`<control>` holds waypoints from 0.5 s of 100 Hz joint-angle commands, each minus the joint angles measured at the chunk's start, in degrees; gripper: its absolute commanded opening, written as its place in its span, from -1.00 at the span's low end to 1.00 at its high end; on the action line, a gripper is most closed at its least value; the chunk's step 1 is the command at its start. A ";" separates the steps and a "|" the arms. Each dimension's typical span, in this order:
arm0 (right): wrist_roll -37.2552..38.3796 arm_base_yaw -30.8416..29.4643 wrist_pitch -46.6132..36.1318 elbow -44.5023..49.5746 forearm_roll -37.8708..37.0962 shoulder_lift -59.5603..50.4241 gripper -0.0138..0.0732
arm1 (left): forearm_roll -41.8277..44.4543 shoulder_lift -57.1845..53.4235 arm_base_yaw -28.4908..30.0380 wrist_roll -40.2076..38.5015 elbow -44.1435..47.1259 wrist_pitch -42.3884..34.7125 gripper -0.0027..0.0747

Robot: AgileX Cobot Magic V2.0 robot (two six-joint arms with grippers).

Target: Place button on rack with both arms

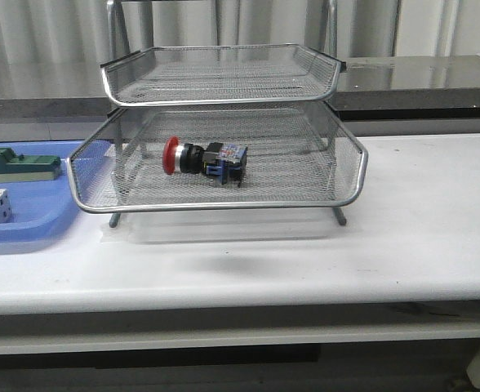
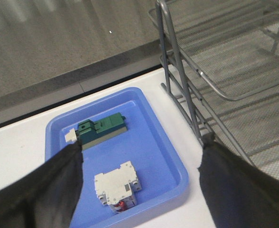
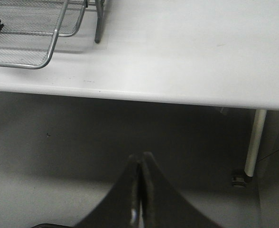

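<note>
Button (image 1: 203,158) lies on its side in the rack (image 1: 224,147), on the pulled-out mesh tray below the top tier, red head pointing toward the blue tray (image 1: 28,214), blue rear block toward the rack's middle. Rack stands on the white table (image 1: 420,237); the blue tray sits just beside it on the robot's left. In that tray: a green block (image 2: 101,128) toward the far edge and a white cube-like part (image 2: 118,186) nearer the front, apart from each other. Neither arm shows in the front view. Left end effector (image 2: 139,185) hovers above the blue tray, fingers (image 2: 40,190) spread wide, nothing between them; a sliver of the button's red head shows at the frame edge in that view. Right end effector (image 3: 140,190) is off the table's front edge, over the floor, fingers pressed together with nothing held; a rack corner and a table leg (image 3: 253,142) are in its view.
</note>
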 commanded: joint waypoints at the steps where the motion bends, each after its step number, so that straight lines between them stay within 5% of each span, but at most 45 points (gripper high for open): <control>1: 0.01 0.04 -3.25 -1.90 -0.48 0.32 -0.84 | -2.40 -3.51 0.09 -0.67 3.66 -12.01 0.36; 22: 0.01 0.04 -3.25 -1.90 -0.48 0.32 -0.84 | -4.50 -10.38 0.09 -0.67 12.60 -20.15 0.36; 50: 0.01 0.04 -3.25 -1.90 -0.48 0.32 -0.84 | -5.47 -19.91 0.09 -0.67 18.15 -19.51 0.36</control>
